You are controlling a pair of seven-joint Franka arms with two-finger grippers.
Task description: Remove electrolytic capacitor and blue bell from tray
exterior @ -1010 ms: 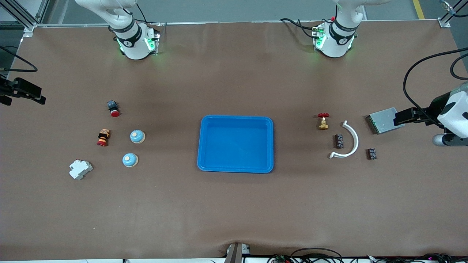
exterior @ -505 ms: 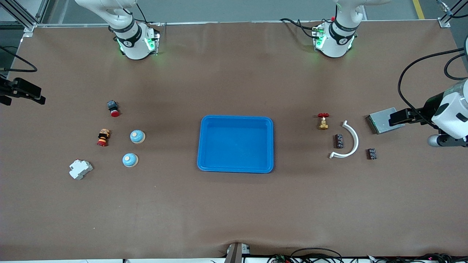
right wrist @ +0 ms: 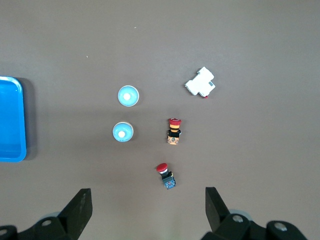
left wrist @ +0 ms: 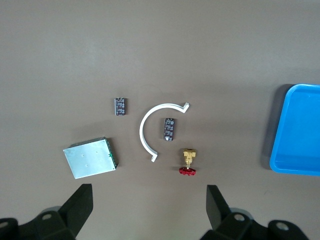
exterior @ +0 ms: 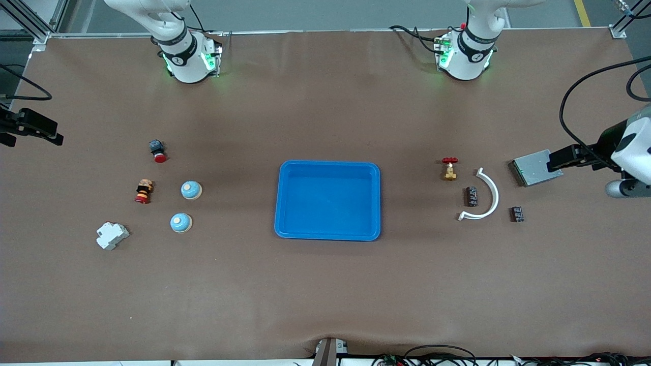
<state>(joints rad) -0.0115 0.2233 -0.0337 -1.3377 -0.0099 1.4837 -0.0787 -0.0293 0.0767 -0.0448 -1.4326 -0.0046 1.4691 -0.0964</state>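
Left gripper [left wrist: 147,210] shifts slightly upward over the grey plate [exterior: 531,168]; nothing else moves. Both grippers, right gripper [right wrist: 147,210] included, gape wide, empty. Tray [exterior: 329,200] already empty; risk: grabbing loose capacitor [exterior: 472,196] or bell [exterior: 191,190] needlessly.

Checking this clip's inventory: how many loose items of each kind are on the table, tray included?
Blue tray: 1
Blue bells: 2
Capacitors: 2
Red-capped push buttons: 2
White breaker block: 1
Red-handled valve: 1
White curved bracket: 1
Grey metal plate: 1
Total: 11
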